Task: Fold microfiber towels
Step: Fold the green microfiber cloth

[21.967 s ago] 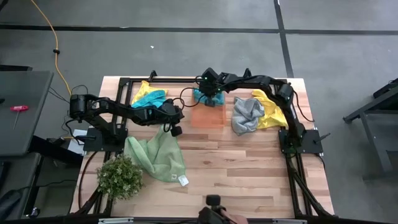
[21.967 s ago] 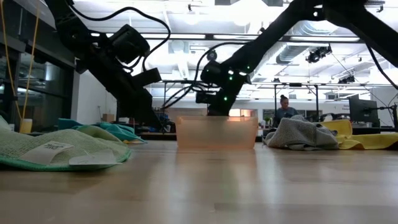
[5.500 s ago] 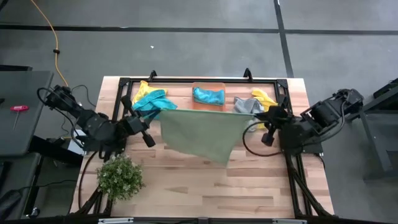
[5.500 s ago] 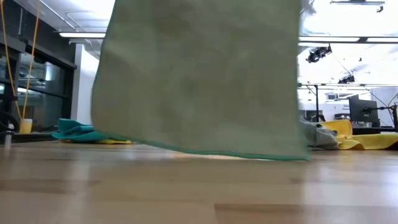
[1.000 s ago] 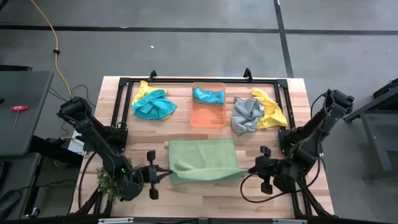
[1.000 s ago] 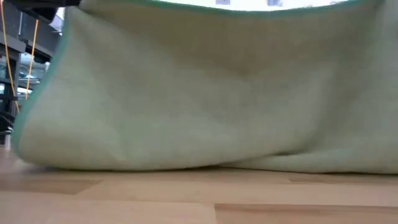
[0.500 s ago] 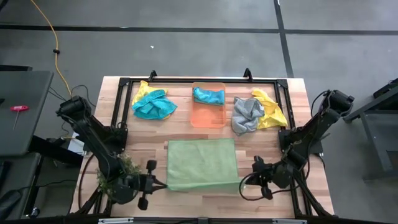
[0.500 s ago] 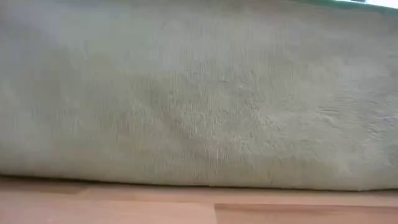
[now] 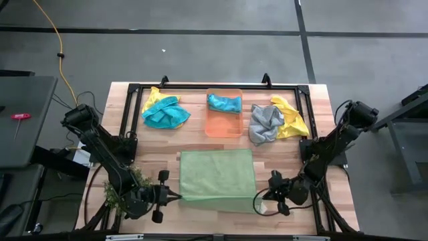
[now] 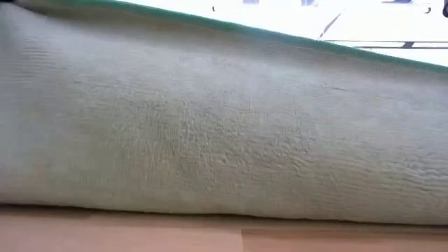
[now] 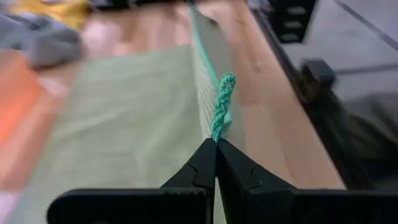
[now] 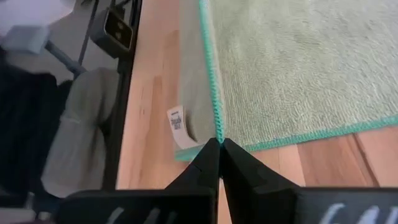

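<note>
A light green microfiber towel (image 9: 217, 175) lies spread out in the middle of the table. Its near edge (image 10: 280, 38) stands a little above the wood and fills the low view. My left gripper (image 9: 176, 197) is shut on the towel's near left corner. My right gripper (image 9: 258, 201) is shut on its near right corner, beside a small white tag (image 12: 177, 124). Other towels lie at the far side: teal on yellow (image 9: 164, 111), grey (image 9: 265, 123) and yellow (image 9: 292, 118). My left gripper pinches the towel's near left corner at its teal hem (image 11: 219, 115) between the two fingertips (image 11: 205, 163). It comes from the table's left, slanting down. The corner is raised slightly while the far part of the towel lies flat. My right gripper pinches the near right corner (image 12: 217, 132), where two teal hems meet, between the fingertips (image 12: 208, 160). It comes from the table's right, slanting down. The corner sits just above the wood, and the near edge runs straight to the other gripper.
An orange bin (image 9: 224, 124) at the far middle holds a teal towel (image 9: 224, 102). A bushy green plant (image 9: 124, 189) stands at the near left, close behind my left arm. Bare wood shows along the near edge (image 9: 221, 222).
Both grippers have gone toward the table's near edge, the right one sinking clearly. They have drawn the towel's near edge with them. The fold in the towel's near part has been pulled out flat. Its far edge has stayed in place.
</note>
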